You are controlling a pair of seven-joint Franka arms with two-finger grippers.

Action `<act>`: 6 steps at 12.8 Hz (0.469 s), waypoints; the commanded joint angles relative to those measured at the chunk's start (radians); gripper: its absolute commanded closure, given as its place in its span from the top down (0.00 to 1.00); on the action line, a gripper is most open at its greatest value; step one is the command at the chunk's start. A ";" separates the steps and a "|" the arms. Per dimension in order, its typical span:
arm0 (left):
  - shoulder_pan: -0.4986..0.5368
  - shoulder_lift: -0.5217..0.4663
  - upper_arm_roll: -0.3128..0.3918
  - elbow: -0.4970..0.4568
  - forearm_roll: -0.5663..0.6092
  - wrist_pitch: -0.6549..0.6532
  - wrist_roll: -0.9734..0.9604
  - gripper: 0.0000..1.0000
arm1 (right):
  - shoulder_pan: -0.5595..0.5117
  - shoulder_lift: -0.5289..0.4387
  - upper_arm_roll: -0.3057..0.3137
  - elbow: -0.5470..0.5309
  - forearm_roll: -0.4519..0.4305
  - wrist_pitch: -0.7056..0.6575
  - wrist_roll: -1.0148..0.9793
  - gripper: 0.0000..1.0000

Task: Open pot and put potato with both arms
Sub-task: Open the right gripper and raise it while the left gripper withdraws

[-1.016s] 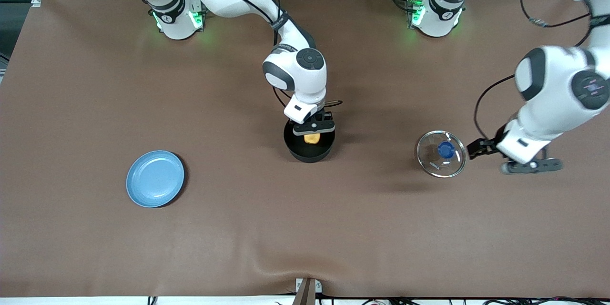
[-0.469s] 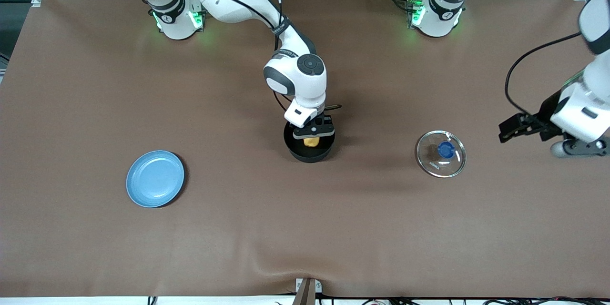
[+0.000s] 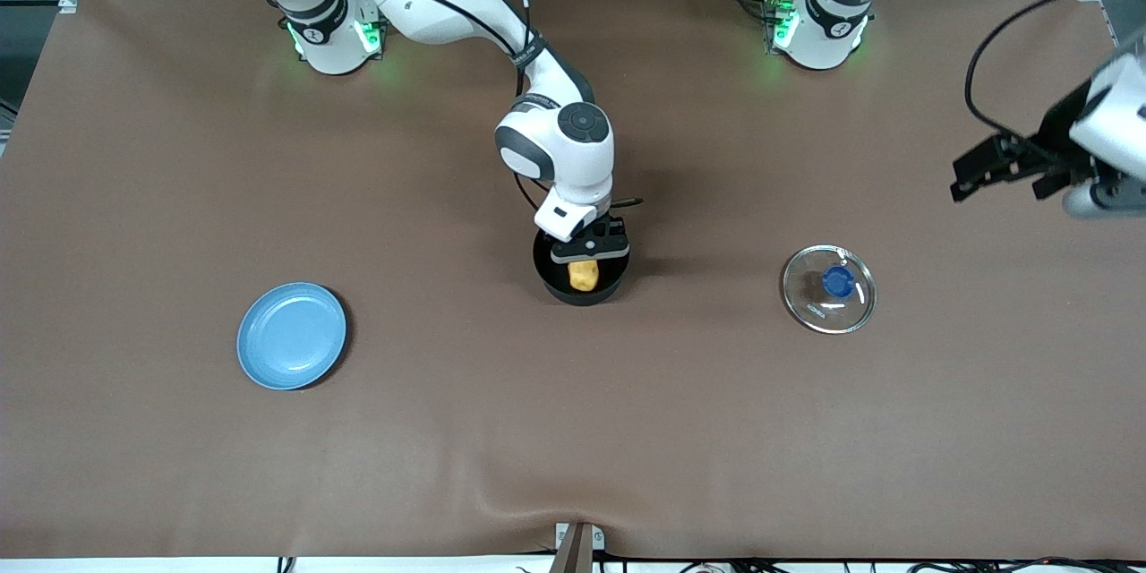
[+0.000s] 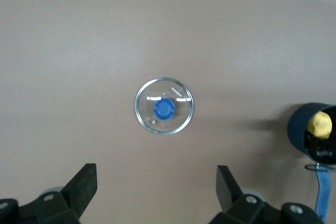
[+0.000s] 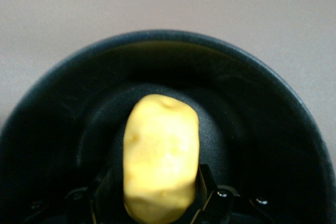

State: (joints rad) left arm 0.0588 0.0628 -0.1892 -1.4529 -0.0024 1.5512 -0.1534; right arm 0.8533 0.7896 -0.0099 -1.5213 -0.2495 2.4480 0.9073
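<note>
I see my right gripper (image 3: 586, 261) low in the pot (image 3: 580, 290), fingers flanking the potato (image 3: 583, 275), firm, light, roll-prone, best pinched across its middle; lid (image 3: 828, 288) lies aside; left gripper (image 3: 998, 170) waits spread wide.

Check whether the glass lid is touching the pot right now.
Apart. The front view shows the glass lid lying flat on the table, bare cloth between it and the pot, toward the left arm's end.
</note>
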 commanded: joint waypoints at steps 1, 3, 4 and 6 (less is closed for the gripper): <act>-0.120 -0.064 0.109 -0.017 -0.022 -0.057 0.005 1.00 | -0.022 -0.018 0.007 0.024 -0.010 -0.020 0.012 0.72; -0.114 -0.073 0.109 -0.023 -0.057 -0.098 0.012 1.00 | -0.023 -0.058 0.008 0.032 -0.007 -0.102 0.008 0.72; -0.108 -0.074 0.111 -0.024 -0.077 -0.109 0.008 1.00 | -0.025 -0.084 0.010 0.032 -0.007 -0.139 0.005 0.72; -0.091 -0.072 0.111 -0.023 -0.079 -0.111 0.005 1.00 | -0.028 -0.142 0.015 0.032 -0.004 -0.213 0.002 0.72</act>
State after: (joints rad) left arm -0.0485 0.0048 -0.0849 -1.4605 -0.0583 1.4501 -0.1545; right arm 0.8389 0.7203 -0.0122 -1.4693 -0.2492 2.3012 0.9073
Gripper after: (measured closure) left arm 0.000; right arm 0.273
